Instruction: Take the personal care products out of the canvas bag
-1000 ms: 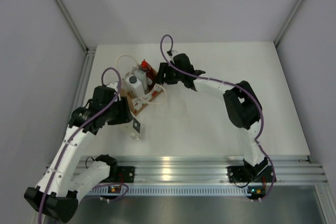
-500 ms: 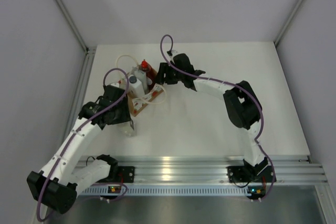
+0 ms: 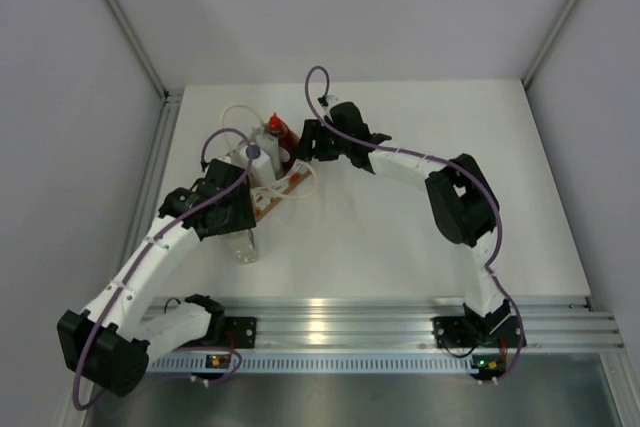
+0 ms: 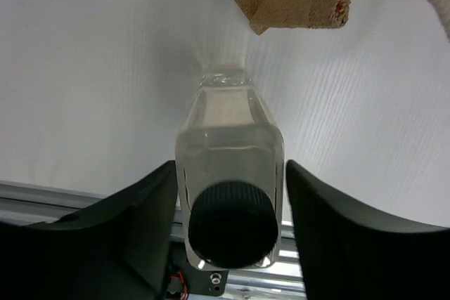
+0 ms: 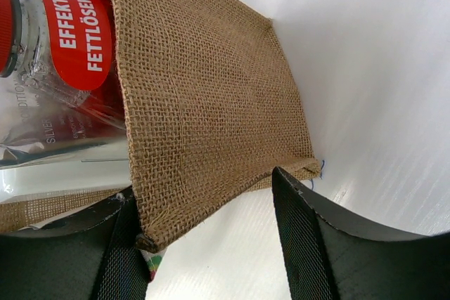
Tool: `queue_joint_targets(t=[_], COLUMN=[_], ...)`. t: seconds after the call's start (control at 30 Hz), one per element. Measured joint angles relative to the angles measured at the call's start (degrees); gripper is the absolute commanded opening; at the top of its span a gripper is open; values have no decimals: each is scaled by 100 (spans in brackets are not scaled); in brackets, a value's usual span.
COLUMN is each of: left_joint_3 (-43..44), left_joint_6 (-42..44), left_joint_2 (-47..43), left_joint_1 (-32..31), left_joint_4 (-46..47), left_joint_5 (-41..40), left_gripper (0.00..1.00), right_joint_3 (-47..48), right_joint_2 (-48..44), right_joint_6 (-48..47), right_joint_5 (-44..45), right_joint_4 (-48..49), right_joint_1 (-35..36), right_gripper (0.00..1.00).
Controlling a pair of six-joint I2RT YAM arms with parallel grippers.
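The canvas bag [image 3: 272, 182] stands at the back left of the table, with the white bottle [image 3: 255, 154] and the red bottle [image 3: 277, 127] sticking out of it. The clear bottle [image 3: 247, 247] with a dark cap stands on the table in front of the bag. My left gripper [image 3: 244, 235] is open, its fingers either side of the clear bottle [image 4: 228, 145] with small gaps. My right gripper [image 3: 303, 144] is open astride the bag's burlap wall [image 5: 204, 96]. The red-labelled bottle [image 5: 70, 40] and the silvery pouch [image 5: 56, 138] show inside the bag.
White rope handles [image 3: 232, 112] loop out behind and in front of the bag. A metal rail [image 3: 400, 322] runs along the table's near edge, just behind the clear bottle in the left wrist view. Grey walls stand on both sides.
My left arm has swung its wrist back toward the bag, and the clear bottle has shifted a little left in front of the bag. The right arm has not moved.
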Motion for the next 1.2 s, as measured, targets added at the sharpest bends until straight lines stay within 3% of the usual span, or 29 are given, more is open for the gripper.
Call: queue_joint_targets(t=[0.1,0.4,0.6,0.77,0.93,1.2], left_joint_3=[20,433,1716,2975,3628,3766], left_joint_6=[2,48,136,-11,-533,-1532], left_joint_2=[-9,-186,-387,-280,424,2295], left_joint_1=[-4,-4,-7,-11,-11,-11], left_joint_4=[111,81,-63,-26,-26,-31], left_joint_5=[-7,170,317,-136,-732,-931], left_gripper=[81,93,98,98,98,98], right_joint_3=[0,0,0,0,0,0], right_joint_2=[0,0,0,0,-7,-50], right_joint_6=[0,-4,-13,-24,-48,-63], right_joint_5=[0,2,2,0,2,0], right_joint_4=[-2,-4,-7,-7,-15,-90], right_joint_1=[0,0,0,0,-2,-4], right_gripper=[60,60,60,61,61,62])
